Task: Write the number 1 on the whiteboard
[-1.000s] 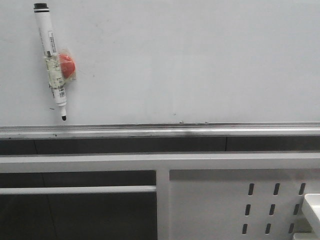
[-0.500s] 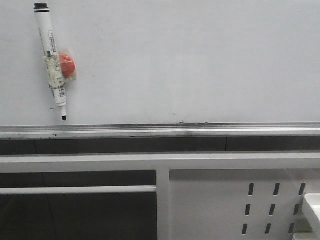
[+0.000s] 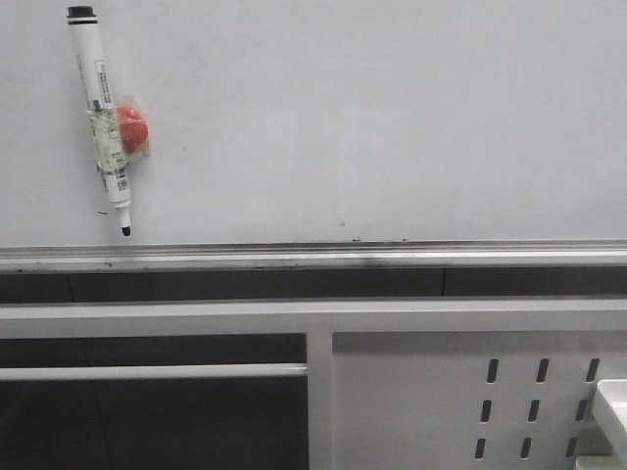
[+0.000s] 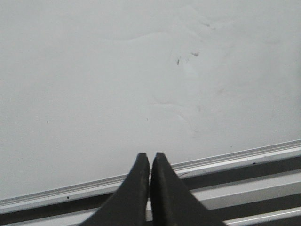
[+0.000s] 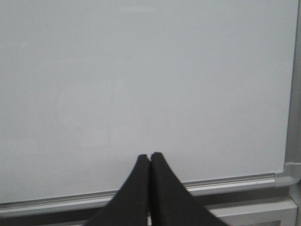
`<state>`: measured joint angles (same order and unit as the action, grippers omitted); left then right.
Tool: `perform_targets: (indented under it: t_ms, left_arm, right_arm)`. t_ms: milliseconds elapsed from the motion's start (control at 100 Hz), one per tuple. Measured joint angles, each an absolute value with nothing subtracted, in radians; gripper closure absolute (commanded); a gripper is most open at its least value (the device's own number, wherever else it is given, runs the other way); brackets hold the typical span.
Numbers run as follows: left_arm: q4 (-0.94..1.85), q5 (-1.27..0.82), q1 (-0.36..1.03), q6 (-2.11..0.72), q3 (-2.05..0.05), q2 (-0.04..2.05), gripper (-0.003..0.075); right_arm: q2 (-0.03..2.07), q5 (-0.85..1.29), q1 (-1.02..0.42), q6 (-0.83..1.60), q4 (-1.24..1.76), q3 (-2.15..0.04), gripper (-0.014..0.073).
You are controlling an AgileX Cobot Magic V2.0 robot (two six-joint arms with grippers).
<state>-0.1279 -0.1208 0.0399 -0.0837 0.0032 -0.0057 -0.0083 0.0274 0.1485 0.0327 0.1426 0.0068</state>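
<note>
The pale glossy whiteboard (image 3: 372, 117) fills the upper part of the front view, with a silver rail (image 3: 313, 257) along its lower edge. A white marker pen (image 3: 101, 113) with a black tip hangs on the board at the upper left, tip down, beside a red magnet (image 3: 133, 129). No number 1 shows on the board. Neither arm appears in the front view. My left gripper (image 4: 150, 157) is shut and empty, facing the whiteboard (image 4: 141, 70). My right gripper (image 5: 149, 157) is also shut and empty, facing the whiteboard (image 5: 141, 70) near its right corner.
Below the rail runs a white metal frame (image 3: 313, 318) with a slotted panel (image 3: 460, 401) at the lower right. A white box edge (image 3: 612, 401) shows at the far right. Tiny dark specks (image 4: 186, 57) mark the board in the left wrist view.
</note>
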Motion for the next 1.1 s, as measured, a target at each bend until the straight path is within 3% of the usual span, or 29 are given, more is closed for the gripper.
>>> perform_targets:
  t_ms: [280, 380, 470, 750, 910, 1100]
  left_arm:
    - [-0.086, -0.03, 0.04, -0.084, 0.003, -0.006, 0.074]
    - [0.025, 0.163, 0.04, -0.046, 0.003, -0.006, 0.074]
    - [0.072, 0.312, 0.04, -0.017, 0.0, -0.006, 0.074]
    - [0.091, -0.094, 0.04, 0.0, -0.308, 0.136, 0.074]
    - [0.094, -0.073, 0.04, 0.0, -0.45, 0.286, 0.074]
    - [0.094, 0.053, 0.04, 0.0, -0.471, 0.361, 0.074]
  right_arm:
    - [-0.008, -0.086, 0.149, 0.021, 0.145, 0.007, 0.0663]
    - [-0.008, -0.124, 0.149, 0.0, 0.149, 0.002, 0.0663]
    - [-0.008, -0.02, 0.149, -0.011, 0.151, -0.063, 0.0663]
    - [0.173, 0.313, 0.149, 0.02, 0.142, -0.389, 0.0663]
    - [0.335, 0.272, 0.131, 0.025, 0.142, -0.499, 0.0663]
    - [0.441, 0.126, 0.129, 0.027, 0.142, -0.507, 0.0663]
